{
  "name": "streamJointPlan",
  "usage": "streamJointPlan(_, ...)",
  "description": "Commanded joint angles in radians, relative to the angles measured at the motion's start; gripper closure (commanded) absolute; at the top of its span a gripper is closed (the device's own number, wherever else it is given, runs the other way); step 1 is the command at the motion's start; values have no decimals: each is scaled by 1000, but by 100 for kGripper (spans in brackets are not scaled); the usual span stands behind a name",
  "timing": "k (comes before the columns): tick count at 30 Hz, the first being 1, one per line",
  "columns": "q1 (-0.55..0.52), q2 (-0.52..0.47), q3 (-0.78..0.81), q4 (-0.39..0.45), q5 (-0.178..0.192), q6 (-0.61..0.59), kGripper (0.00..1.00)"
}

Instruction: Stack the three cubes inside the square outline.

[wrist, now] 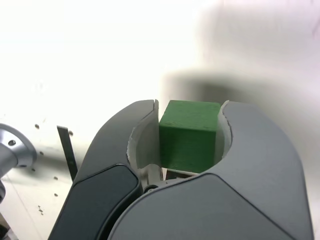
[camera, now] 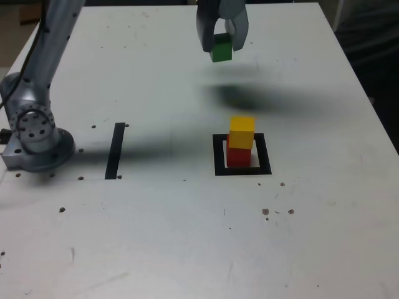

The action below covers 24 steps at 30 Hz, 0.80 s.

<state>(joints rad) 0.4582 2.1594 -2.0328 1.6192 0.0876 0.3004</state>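
So in the exterior view the pincer (camera: 222, 45) is up in the air over the far part of the white table (camera: 187, 237), clamped on the green cube (camera: 221, 48) with one finger on each side. The cube is clear of the surface, and there's a dark blurry shadow on the table just below it. Nearer the camera, the yellow cube (camera: 242, 132) sits on top of the red cube (camera: 239, 156), and that little stack stands inside the square outline (camera: 243, 170), on its white centre. The yellow one looks shifted a bit toward the exterior view's right compared to the red one. Green cube is well apart from the stack, farther back. Off to the exterior view's left there's a thin black strip (camera: 115, 151) lying flat, and past that the arm's round grey base (camera: 34, 137) at the table edge. Table has a bunch of small dark specks.

Wrist view is basically all pincer (wrist: 190, 142): two curved grey fingers (wrist: 125, 150) pressed against opposite faces of the green cube (wrist: 189, 140), which fills the gap between them. The black strip (wrist: 67, 152) and a bit of the base (wrist: 12, 150) peek in beside one finger. Rest is washed-out bright table (wrist: 100, 50) with a soft shadow.
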Motion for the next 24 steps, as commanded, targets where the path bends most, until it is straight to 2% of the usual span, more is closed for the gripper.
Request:
streamJointPlan(1,-26,-25,17,16,-10,-12,81)
streamJointPlan(12,-191,-96,79,17,-46,-90,81)
streamJointPlan(24,-352,-110,88,17,-64,-176,81)
